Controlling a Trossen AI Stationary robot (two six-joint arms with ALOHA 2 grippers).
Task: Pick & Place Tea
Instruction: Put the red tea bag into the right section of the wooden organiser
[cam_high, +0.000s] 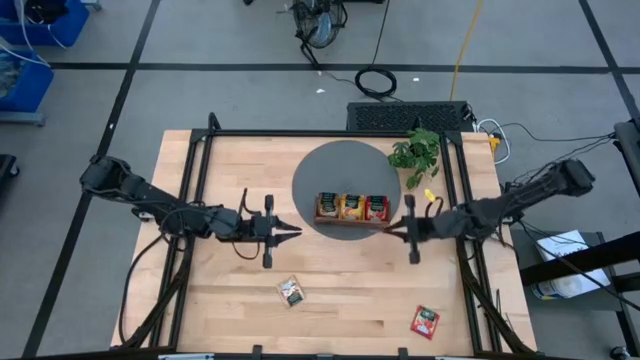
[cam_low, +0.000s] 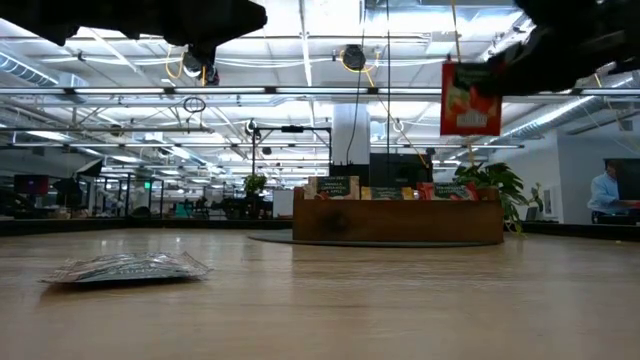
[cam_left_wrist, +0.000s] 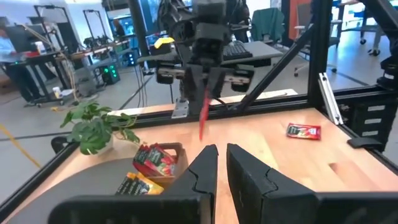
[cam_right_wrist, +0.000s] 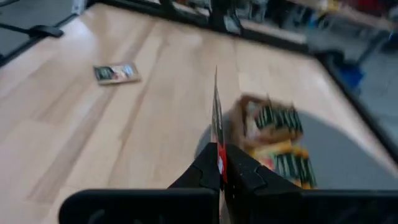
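1. Nearest the front edge, two sachets lie flat and loose on the table (cam_high: 240, 300): a pale sachet (cam_high: 291, 292) near the middle and a red sachet (cam_high: 425, 322) to the right. Both are well apart from the tray (cam_high: 352, 219).
2. The right gripper (cam_high: 392, 226) is clamped on a held red sachet (cam_low: 470, 98), which hangs edge-on, raised above the table, just beside the tray's right end.
3. The left gripper (cam_high: 296, 232) hovers left of the tray with its fingers nearly together and nothing between them.
4. The tray sits on a grey mat (cam_high: 345, 170) and already holds sachets in all three compartments.
5. To do this step well, I judge the right arm should centre over the red compartment, keep the sachet upright, lower it, then release.
6. A plant (cam_high: 417, 153) stands behind the tray; steer clear of it.
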